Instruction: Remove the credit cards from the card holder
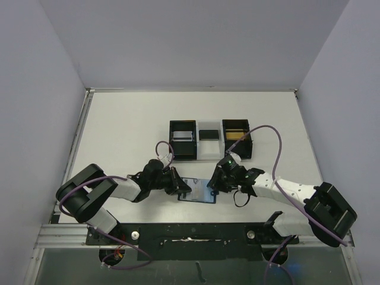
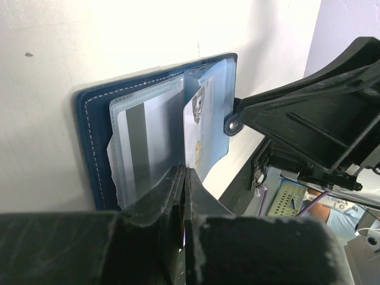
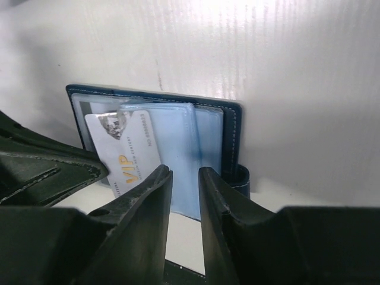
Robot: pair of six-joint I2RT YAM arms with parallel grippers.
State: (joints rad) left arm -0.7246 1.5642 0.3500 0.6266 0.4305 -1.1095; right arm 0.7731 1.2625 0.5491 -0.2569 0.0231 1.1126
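The dark blue card holder (image 1: pixel 198 196) lies open on the table between both grippers, its clear inner sleeves fanned up. My left gripper (image 2: pixel 185 171) is shut on the edge of a white VIP credit card (image 3: pixel 127 148) that sticks partway out of a sleeve; the same card shows in the left wrist view (image 2: pixel 199 127). Another card with a dark stripe (image 2: pixel 136 148) sits in a sleeve on the other half. My right gripper (image 3: pixel 184 172) has its jaws a narrow gap apart at the edge of a bluish sleeve (image 3: pixel 178 142), beside the snap tab (image 3: pixel 242 178).
Behind the wallet stand two black open boxes (image 1: pixel 173 148) (image 1: pixel 249 145) joined by a white tray (image 1: pixel 208 149). A silver card (image 1: pixel 183 135), a dark card (image 1: pixel 208 134) and a gold card (image 1: pixel 237 136) lie in them. The table's near edge is close in front of the grippers.
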